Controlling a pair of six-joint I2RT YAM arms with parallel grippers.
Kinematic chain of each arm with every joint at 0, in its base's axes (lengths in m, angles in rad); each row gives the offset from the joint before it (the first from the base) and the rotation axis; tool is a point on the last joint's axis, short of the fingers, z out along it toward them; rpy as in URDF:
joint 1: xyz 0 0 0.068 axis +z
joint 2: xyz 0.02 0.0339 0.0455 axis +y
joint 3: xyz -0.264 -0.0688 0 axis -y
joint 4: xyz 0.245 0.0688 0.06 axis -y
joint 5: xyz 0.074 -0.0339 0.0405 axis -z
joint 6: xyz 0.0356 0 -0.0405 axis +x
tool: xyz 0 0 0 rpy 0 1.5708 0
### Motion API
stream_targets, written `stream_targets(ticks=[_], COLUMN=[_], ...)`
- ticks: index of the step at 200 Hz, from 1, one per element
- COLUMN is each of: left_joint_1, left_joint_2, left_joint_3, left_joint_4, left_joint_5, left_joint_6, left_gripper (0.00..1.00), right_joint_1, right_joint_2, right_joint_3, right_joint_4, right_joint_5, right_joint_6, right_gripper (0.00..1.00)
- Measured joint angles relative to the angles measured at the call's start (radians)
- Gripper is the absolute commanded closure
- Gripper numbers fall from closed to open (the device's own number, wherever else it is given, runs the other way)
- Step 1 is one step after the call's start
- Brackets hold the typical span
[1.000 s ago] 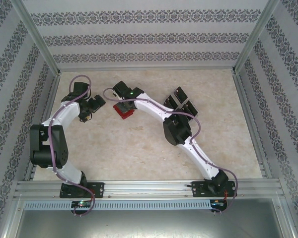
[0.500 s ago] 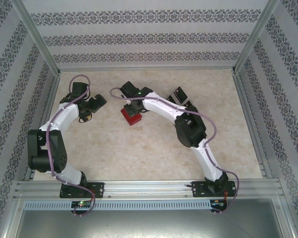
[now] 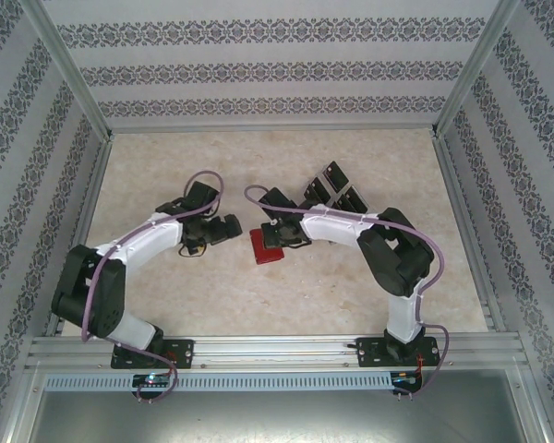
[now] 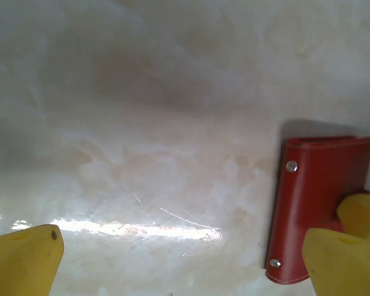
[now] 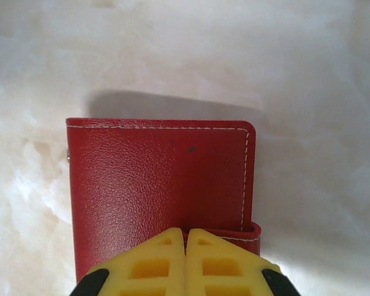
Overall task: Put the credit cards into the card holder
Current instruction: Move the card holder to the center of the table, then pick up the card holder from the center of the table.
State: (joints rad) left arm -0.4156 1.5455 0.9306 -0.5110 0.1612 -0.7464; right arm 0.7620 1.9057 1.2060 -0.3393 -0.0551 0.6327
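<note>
Red stitched card holder closed; your right gripper pressed together on it, left gripper spread; left wrist view adds rivets.

The small red leather-like folding wallet lies near the middle of the beige marbled table. The thin black rectangular cards sit in a cluster at its 1 o'clock, farther back on the table and apart from it. The left jaws stand just beside the wallet at its 9 o'clock. The right jaws sit over its 1 o'clock edge, between wallet and cards.
</note>
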Motion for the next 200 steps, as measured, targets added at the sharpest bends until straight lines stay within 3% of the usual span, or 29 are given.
stream_targets(ticks=[41,114,200], left_joint_1=[-0.061,-0.08,-0.095], left_joint_2=[0.079,0.147,0.206], left_joint_3=[0.001,0.048,0.103], left_joint_4=[0.025,0.109,0.058], left_joint_5=[-0.037,-0.043,-0.095], left_joint_6=[-0.018,-0.062,-0.101], left_gripper=[0.0,0.0,0.0], right_joint_1=[0.0,0.0,-0.059], right_joint_2=[-0.02,-0.026,-0.101], right_joint_3=[-0.045,-0.069,-0.179], right_joint_4=[0.064,0.116,0.183], right_joint_5=[-0.007,-0.048,-0.143], right_joint_6=[0.047,0.073,0.12], right_gripper=[1.0,1.0,1.0])
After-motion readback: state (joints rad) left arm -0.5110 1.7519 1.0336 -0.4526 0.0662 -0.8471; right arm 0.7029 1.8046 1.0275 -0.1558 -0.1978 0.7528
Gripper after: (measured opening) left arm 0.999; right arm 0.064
